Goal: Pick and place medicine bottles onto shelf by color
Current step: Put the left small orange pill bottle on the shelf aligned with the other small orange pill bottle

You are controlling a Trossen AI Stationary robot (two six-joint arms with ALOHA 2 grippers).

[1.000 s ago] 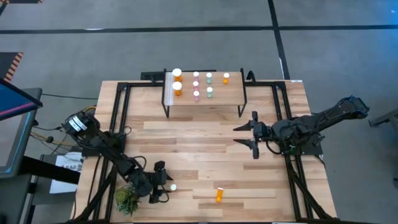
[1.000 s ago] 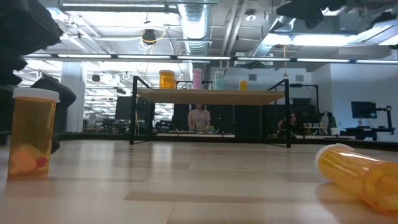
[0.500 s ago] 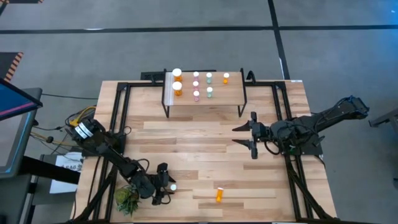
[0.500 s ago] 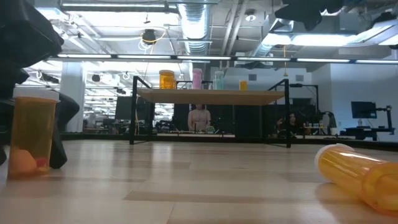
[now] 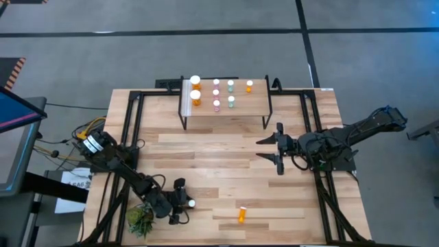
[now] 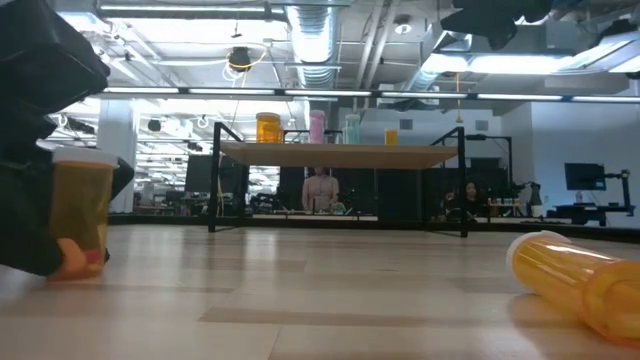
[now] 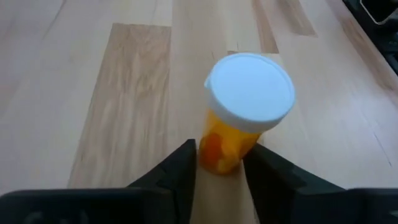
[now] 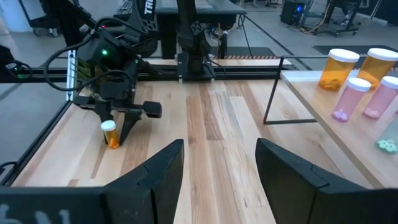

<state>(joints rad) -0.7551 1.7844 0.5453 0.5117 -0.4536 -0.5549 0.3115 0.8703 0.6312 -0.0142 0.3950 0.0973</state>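
Note:
An orange medicine bottle (image 7: 239, 124) with a white cap stands near the table's near left corner (image 5: 191, 204), between the fingers of my left gripper (image 7: 221, 165), which is shut on it. A second orange bottle (image 5: 242, 215) lies on its side near the front edge. The shelf (image 5: 240, 108) at the far middle carries several bottles: two larger orange ones (image 5: 195, 90) at its left end, then pink, pale green and a small orange one (image 5: 249, 86). My right gripper (image 5: 278, 151) hangs open over the table's right half, nothing between its fingers. My left gripper pinches the orange bottle's lower body (image 7: 219, 155) between its two fingers (image 7: 183, 171), one on each side. They come slanting down from the table's left. The bottle stands upright with its base on the table (image 6: 78, 268), cap up.
A small green potted plant (image 5: 139, 219) sits just left of my left gripper at the table's edge. Black frame rails (image 5: 134, 130) run along both sides. Bare wood lies between the shelf and the lying bottle.
My left gripper has sunk a little around the standing orange bottle and its fingers have closed onto the bottle's sides. The bottle has shifted slightly toward the shelf, staying upright on the table.

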